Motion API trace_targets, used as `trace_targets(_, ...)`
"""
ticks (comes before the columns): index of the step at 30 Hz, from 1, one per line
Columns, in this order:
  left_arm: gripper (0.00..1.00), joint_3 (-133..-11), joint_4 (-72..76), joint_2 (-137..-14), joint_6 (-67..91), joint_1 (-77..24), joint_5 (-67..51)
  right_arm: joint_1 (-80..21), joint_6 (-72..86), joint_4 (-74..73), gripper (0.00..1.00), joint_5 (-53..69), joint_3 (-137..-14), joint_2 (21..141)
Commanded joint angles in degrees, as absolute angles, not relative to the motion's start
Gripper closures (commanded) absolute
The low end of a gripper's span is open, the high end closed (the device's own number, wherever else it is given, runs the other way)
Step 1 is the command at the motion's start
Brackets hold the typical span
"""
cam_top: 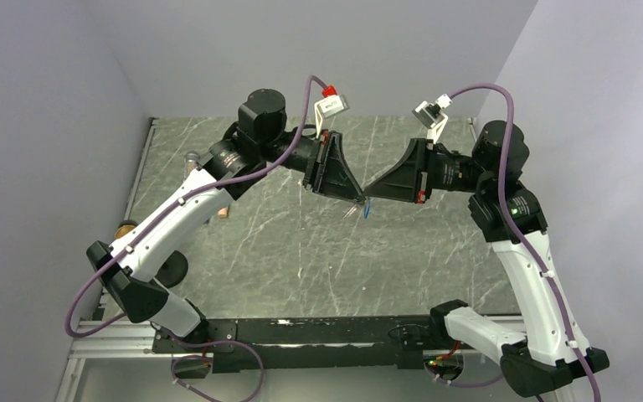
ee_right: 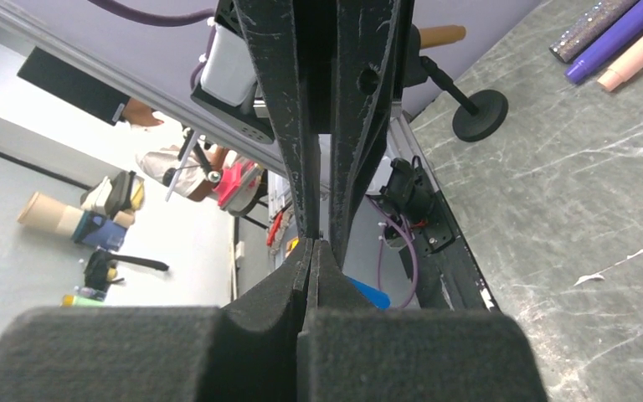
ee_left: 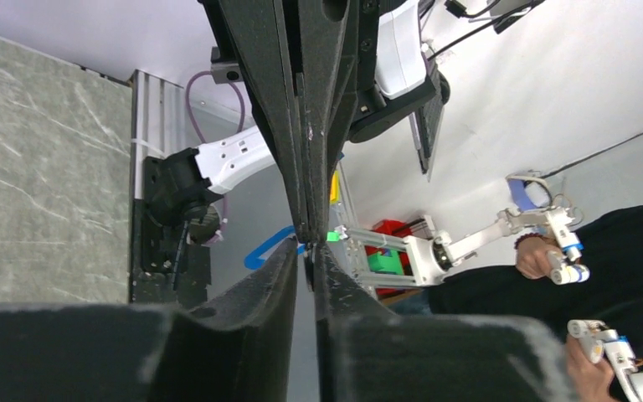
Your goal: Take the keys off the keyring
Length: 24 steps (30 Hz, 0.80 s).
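Right end effector [ee_right: 311, 247] pressed together, left end effector [ee_left: 306, 256] a slit apart — silvery keys and a blue loop [cam_top: 367, 209] at their tips

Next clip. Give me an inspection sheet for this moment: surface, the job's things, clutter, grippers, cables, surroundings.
Surface: grey-green marbled table with pale streaks and white flecks.
Job's things: silvery keys, with a blue loop beside them, off the table at the two gripper tips; the ring is too small to make out.
Clutter: glittery brown cylinder, purple cylinder and peach cylinder side by side on the table; black round-based stand.
Grippers: left gripper meets right gripper tip to tip; right shut, left shows a narrow gap; what each pinches is hidden.
Cables: purple cable along each arm, away from the tips.
Surroundings: plain grey walls; a person's hand beyond the table.
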<state>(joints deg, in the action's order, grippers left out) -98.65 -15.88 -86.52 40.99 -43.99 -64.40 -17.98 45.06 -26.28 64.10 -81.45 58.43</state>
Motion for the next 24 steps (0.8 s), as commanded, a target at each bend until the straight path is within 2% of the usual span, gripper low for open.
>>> trace_targets(1,0.75,-101.2,-13.6,-84.7,39.4,-44.0,-62.7,-17.9,49.4,-19.7,1.00,65.2,-78.8,56.1)
trace_targets(4,0.57,-100.5,-13.0,-83.7,39.1,-44.0,-62.1,-18.0,52.2,-15.6,1.00,65.7,-77.3,55.4)
trace_targets(7,0.46,-99.9,-12.1,-82.8,39.4,-43.6,-61.7,-18.0,52.9,-14.7,1.00,65.7,-77.0,55.3)
trace_targets(9,0.43,-100.0,-11.7,-82.5,39.6,-43.5,-61.7,-17.9,52.9,-14.6,1.00,65.7,-77.1,55.3)
trace_targets(24,0.50,-107.3,-26.5,-82.1,29.2,-44.5,-55.1,-18.0,60.0,-1.3,1.00,64.5,-74.6,54.2)
